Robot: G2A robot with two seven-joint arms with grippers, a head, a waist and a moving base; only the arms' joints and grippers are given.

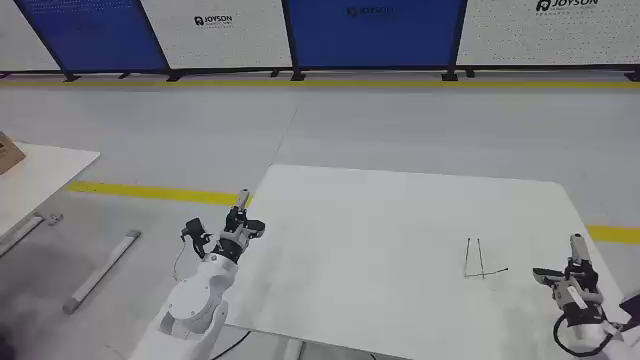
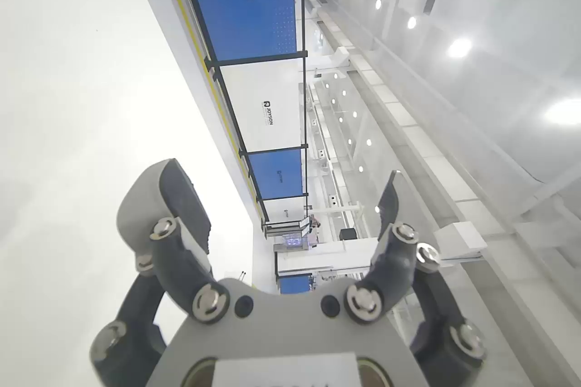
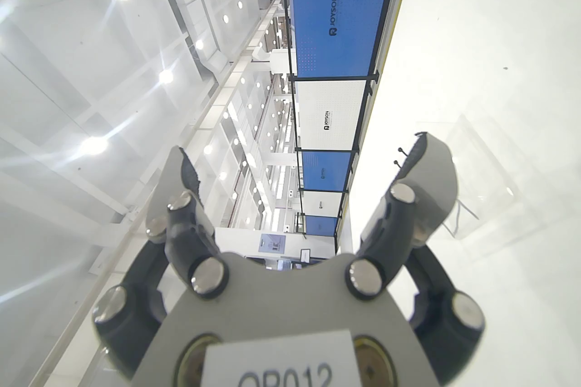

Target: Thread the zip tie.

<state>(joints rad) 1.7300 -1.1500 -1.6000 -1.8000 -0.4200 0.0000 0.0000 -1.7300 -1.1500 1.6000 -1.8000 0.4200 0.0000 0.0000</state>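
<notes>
**Claws apart, zip tie lying loose on the table**

Left claw [image 1: 241,203] [image 2: 286,184] sat at the lower left of the top view, right at the left edge of the white table [image 1: 400,220]. Its two fingers were spread wide with nothing between them. Right claw [image 1: 577,252] [image 3: 302,150] sat at the lower right, by the table's right edge, and its fingers were likewise spread and held nothing.

The zip tie [image 1: 467,258] lay flat on the table in the lower right part of the top view. It showed as two thin dark strands side by side, with a short piece running off to the right at their lower ends. It was near the right claw, on that claw's left, but not touching it, and well apart from the left claw.

Beyond the table, a yellow line [image 1: 150,192] crossed the grey floor, and blue and white panels [image 1: 370,10] stood along the top of the frame. A second table [image 1: 40,170] showed at the left edge, with a pale bar [image 1: 100,270] on the floor below it.
</notes>
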